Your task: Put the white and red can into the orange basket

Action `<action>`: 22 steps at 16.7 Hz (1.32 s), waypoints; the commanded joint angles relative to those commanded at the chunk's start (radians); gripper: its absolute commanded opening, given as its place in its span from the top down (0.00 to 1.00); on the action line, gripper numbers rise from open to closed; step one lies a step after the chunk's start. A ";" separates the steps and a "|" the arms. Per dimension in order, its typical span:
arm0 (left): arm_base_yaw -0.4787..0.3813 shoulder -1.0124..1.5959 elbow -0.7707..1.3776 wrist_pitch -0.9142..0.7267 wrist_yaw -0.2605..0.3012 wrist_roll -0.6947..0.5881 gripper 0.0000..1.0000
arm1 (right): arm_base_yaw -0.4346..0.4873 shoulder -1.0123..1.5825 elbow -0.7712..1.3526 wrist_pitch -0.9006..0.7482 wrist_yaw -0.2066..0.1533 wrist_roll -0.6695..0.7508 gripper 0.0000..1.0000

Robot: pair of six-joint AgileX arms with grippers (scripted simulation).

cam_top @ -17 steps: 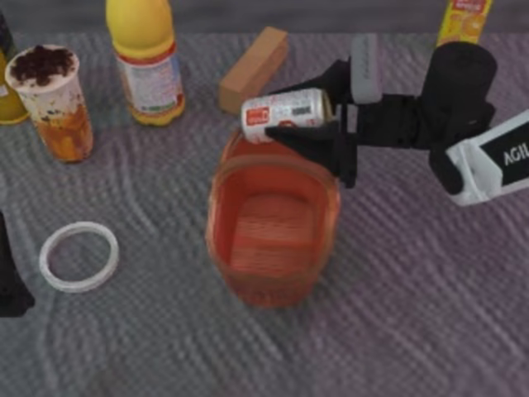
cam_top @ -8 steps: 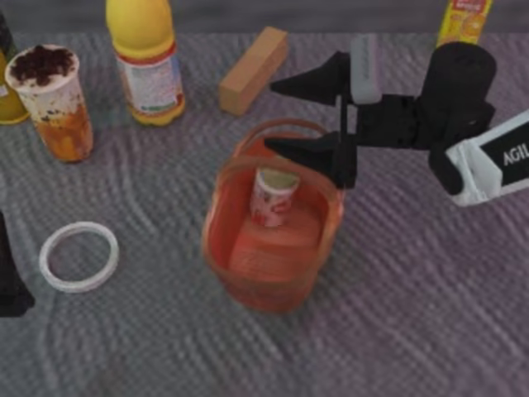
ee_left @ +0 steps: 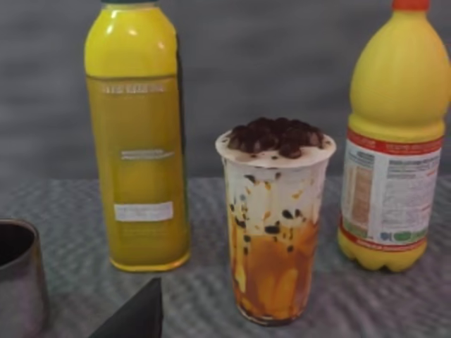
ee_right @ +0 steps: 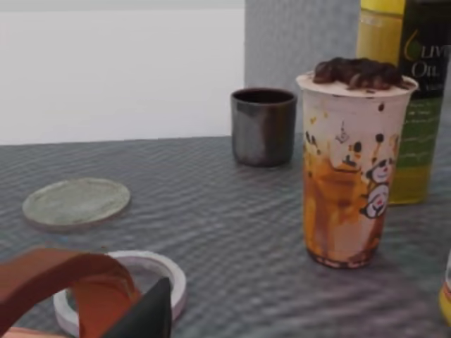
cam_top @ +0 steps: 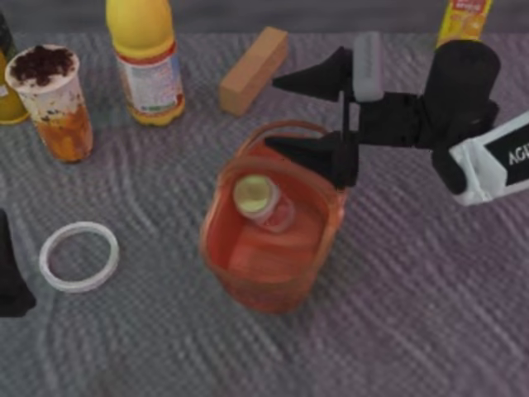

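- The white and red can [cam_top: 263, 201] is tipping over inside the orange basket [cam_top: 216, 248], its pale top facing the overhead camera; a second ago it was pinched sideways above the basket's far rim, and half a second ago it was standing upright inside.
- The basket sits near the middle of the counter [cam_top: 413, 314], its hoop handle [cam_top: 285, 128] arching over the far end; it has stayed in the same spot since the can landed.
- The right claw [cam_top: 307, 112] hovers just beyond the basket's far rim with its two dark fingers spread wide and nothing between them, barely moved since it let go.
- Judged from this, the placing looks done: the can is free of the claw and inside the basket, and what remains is probably only for the right arm to pull away without catching the handle.
- A tan wooden block [cam_top: 253, 69] lies toward the far edge, just past the claw's upper finger, and a yellow bottle [cam_top: 145, 58] stands left of it.
- A tall cup with dark topping [cam_top: 50, 101] stands near the far left corner, and a white ring [cam_top: 78, 255] lies flat by the left edge.
- The left arm [cam_top: 10, 273] stays parked at the left edge; whether its claw is spread or pressed together cannot be told.
- A yellow carton [cam_top: 463, 18] stands at the far edge, behind the right arm.
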 joint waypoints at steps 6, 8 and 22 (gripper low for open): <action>-0.114 0.292 0.299 -0.222 0.026 0.156 0.00 | -0.053 -0.281 -0.175 -0.143 0.152 0.007 0.00; -0.167 0.444 0.454 -0.336 0.032 0.238 0.00 | -0.081 -0.428 -0.262 -0.214 0.232 0.007 0.00; -0.562 1.762 1.780 -1.253 0.024 0.928 0.00 | -0.270 -1.755 -0.925 -0.818 0.874 -0.026 0.00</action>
